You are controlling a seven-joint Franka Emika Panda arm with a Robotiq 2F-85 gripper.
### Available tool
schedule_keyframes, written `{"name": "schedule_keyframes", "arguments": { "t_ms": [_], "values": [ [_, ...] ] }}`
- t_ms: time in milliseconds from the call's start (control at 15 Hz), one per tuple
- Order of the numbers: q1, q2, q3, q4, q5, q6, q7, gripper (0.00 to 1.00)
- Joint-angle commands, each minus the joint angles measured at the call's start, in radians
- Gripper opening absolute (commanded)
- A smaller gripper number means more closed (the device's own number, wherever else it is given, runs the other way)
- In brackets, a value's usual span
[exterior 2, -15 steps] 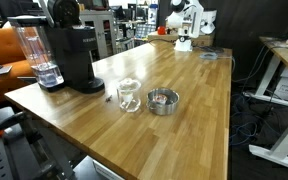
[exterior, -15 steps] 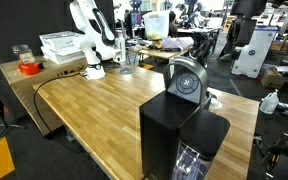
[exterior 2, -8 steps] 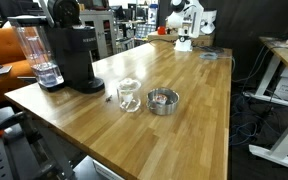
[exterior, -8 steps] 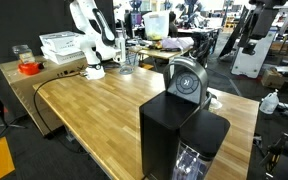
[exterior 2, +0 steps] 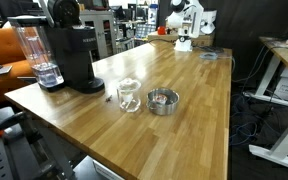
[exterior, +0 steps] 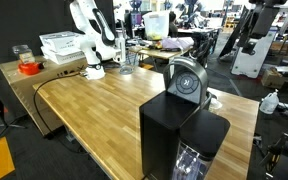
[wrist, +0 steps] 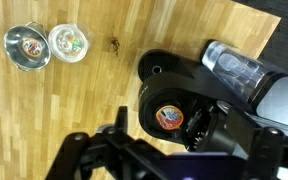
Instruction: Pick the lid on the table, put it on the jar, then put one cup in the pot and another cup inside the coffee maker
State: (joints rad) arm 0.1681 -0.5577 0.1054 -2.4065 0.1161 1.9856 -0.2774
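Observation:
In the wrist view the coffee maker (wrist: 184, 110) is seen from above, its round top compartment open with a foil-topped cup (wrist: 168, 118) inside. The steel pot (wrist: 26, 46) holds another colourful cup. The glass jar (wrist: 69, 42) stands next to it with colourful contents; I cannot tell whether a lid is on it. My gripper (wrist: 159, 135) is a dark blur high above the coffee maker, with its fingers apart and empty. Both exterior views show the coffee maker (exterior: 184, 115) (exterior 2: 72, 55). One also shows the jar (exterior 2: 129, 95) and the pot (exterior 2: 163, 101).
The clear water tank (wrist: 234, 68) (exterior 2: 36, 58) hangs on the coffee maker's side. A small dark speck (wrist: 114, 43) lies on the wooden table (exterior 2: 184, 120). A white arm (exterior: 89, 40) and white trays (exterior: 62, 47) stand at the far end, with a flat round thing (exterior 2: 209, 56) nearby.

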Motion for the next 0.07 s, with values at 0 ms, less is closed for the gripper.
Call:
{"name": "schedule_keyframes", "arguments": {
  "t_ms": [0],
  "values": [
    [0.016, 0.002, -0.013, 0.003, -0.009, -0.002, 0.008, 1.0]
  ]
}}
